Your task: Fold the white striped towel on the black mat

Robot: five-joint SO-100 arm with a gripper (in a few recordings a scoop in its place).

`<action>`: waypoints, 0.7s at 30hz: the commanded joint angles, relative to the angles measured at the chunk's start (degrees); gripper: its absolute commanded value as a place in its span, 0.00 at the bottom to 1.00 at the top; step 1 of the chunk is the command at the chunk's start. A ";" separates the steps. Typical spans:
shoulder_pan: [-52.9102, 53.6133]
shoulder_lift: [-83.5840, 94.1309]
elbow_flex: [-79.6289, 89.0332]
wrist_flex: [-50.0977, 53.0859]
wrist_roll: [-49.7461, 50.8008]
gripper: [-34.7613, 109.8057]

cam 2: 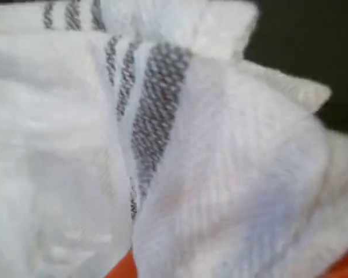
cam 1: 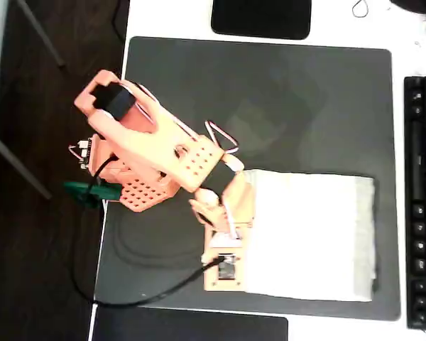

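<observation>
The white striped towel lies as an off-white rectangle on the lower right part of the black mat. My orange gripper sits over the towel's left edge, and that edge is hidden beneath it. In the wrist view the towel bunches up close to the lens, its grey stripes running down through a fold. Slivers of my orange fingers show under the cloth at the bottom edge, and the gripper looks shut on the towel.
A black keyboard runs along the right edge of the white table. Glossy black rectangles lie beyond the mat's top and bottom edges. My arm's base overhangs the mat's left edge, with a black cable trailing from it.
</observation>
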 commanded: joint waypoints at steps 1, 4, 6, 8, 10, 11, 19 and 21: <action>3.60 2.99 -6.06 7.38 -1.41 0.24; 4.22 1.58 -11.16 13.80 -2.20 0.24; 2.99 -0.62 -13.97 15.12 -1.67 0.24; 1.05 -4.39 -18.63 16.17 0.62 0.24; -1.49 -8.96 -23.29 16.44 2.20 0.24; -2.64 -11.69 -26.37 16.79 2.81 0.24; -9.32 -35.51 -55.11 23.20 6.94 0.24; -10.63 -41.31 -62.67 24.61 8.96 0.24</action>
